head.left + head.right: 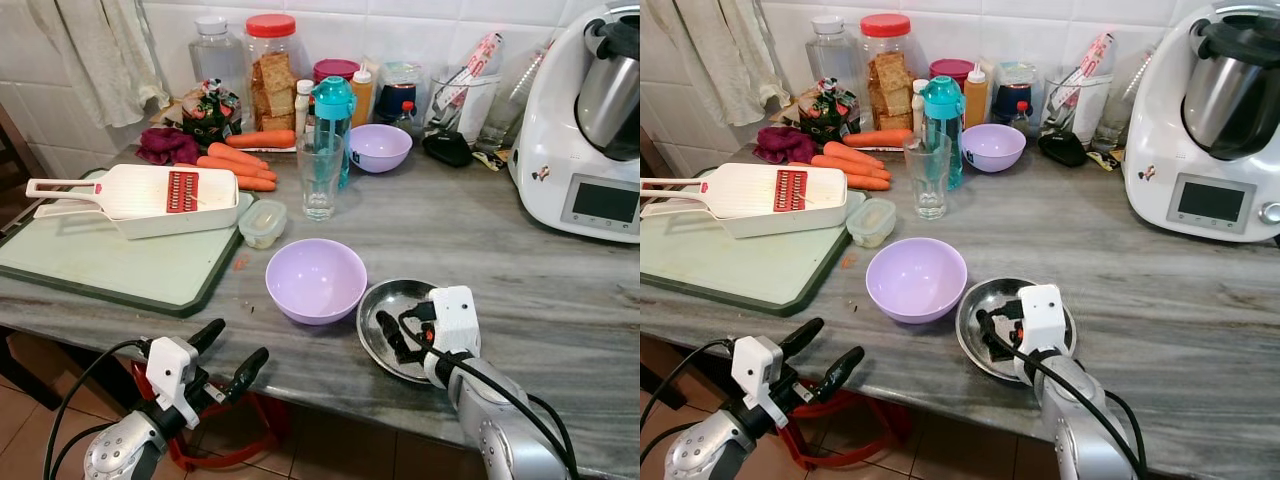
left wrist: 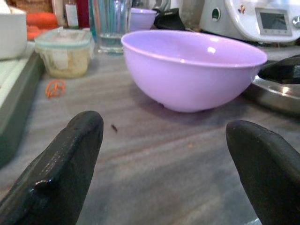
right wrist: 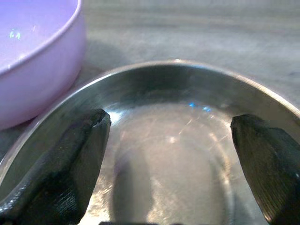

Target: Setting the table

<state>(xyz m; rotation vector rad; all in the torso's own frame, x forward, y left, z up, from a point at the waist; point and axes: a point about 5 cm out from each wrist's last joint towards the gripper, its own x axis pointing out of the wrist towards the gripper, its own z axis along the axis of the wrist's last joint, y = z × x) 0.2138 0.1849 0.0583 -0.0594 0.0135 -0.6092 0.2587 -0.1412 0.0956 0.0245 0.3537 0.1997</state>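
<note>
A lilac bowl (image 1: 315, 280) stands near the front of the grey stone counter (image 1: 480, 240). Touching it on the right is a shallow steel plate (image 1: 378, 300). My right gripper (image 1: 397, 325) hovers just over that plate, open, its fingers (image 3: 70, 159) spread above the plate's inside (image 3: 178, 136) and holding nothing. My left gripper (image 1: 237, 346) is open over the counter's edge, below and left of the lilac bowl (image 2: 192, 70), pointing at it. A second lilac bowl (image 1: 380, 147) and a drinking glass (image 1: 320, 175) stand farther back.
A green cutting board (image 1: 100, 265) with a white slicer (image 1: 150, 198) lies at the left, a small lidded tub (image 1: 262, 222) beside it. Carrots (image 1: 235, 165), jars and a teal bottle (image 1: 333, 115) line the back wall. A white kitchen machine (image 1: 585, 120) stands at the right.
</note>
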